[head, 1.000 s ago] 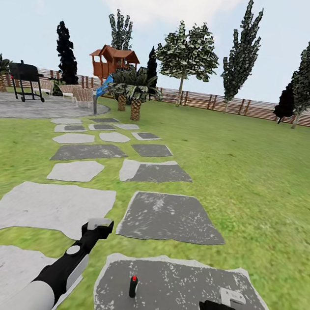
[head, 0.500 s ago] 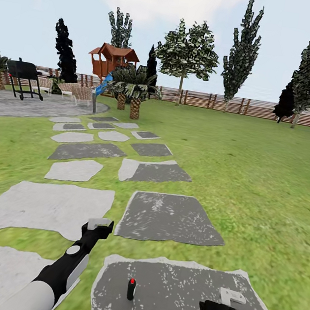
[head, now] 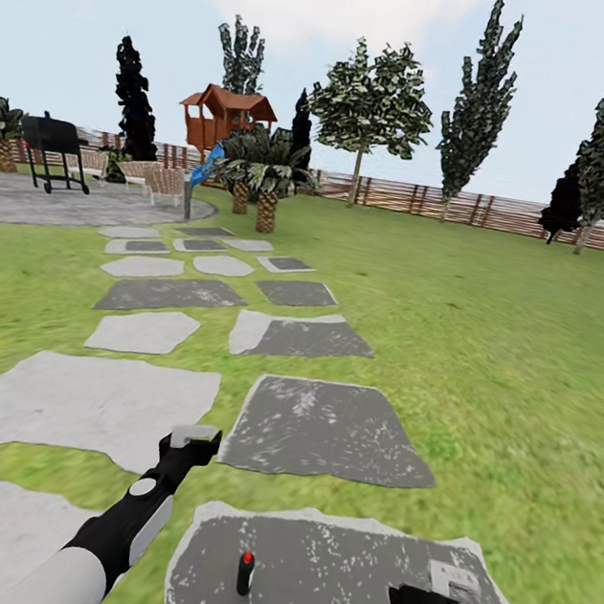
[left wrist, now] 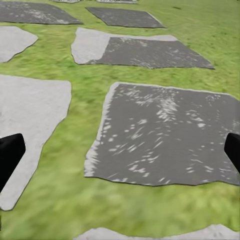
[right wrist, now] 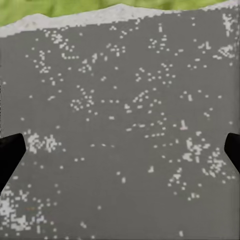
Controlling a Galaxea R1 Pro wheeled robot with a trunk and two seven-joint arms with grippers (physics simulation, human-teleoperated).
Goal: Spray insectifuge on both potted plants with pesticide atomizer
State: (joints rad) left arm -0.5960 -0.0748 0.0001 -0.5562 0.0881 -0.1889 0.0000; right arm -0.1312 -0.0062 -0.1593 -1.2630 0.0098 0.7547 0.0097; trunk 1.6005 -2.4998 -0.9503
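The pesticide atomizer [head: 244,572], a small black bottle with a red top, stands upright on a dark grey paving slab [head: 347,580] of the garden lawn [head: 498,351]. My left gripper [head: 192,439] hovers above and to the left of it, over the grass strip between slabs. My right gripper [head: 454,581] hangs over the same slab, to the atomizer's right. In the wrist views both the left gripper [left wrist: 120,152] and the right gripper [right wrist: 120,150] are open with nothing between the fingers. The potted plants are out of view.
Light and dark stone slabs [head: 172,294] lead away to a paved patio [head: 46,201] with a black grill [head: 49,148] and chairs [head: 160,184]. Two palms [head: 258,172], a wooden playhouse [head: 223,116] and a slat fence [head: 423,201] stand at the back.
The whole view has shifted a little, so the camera has moved; the atomizer now sits slightly lower and more to the left in the picture. Both arms hold the same pose.
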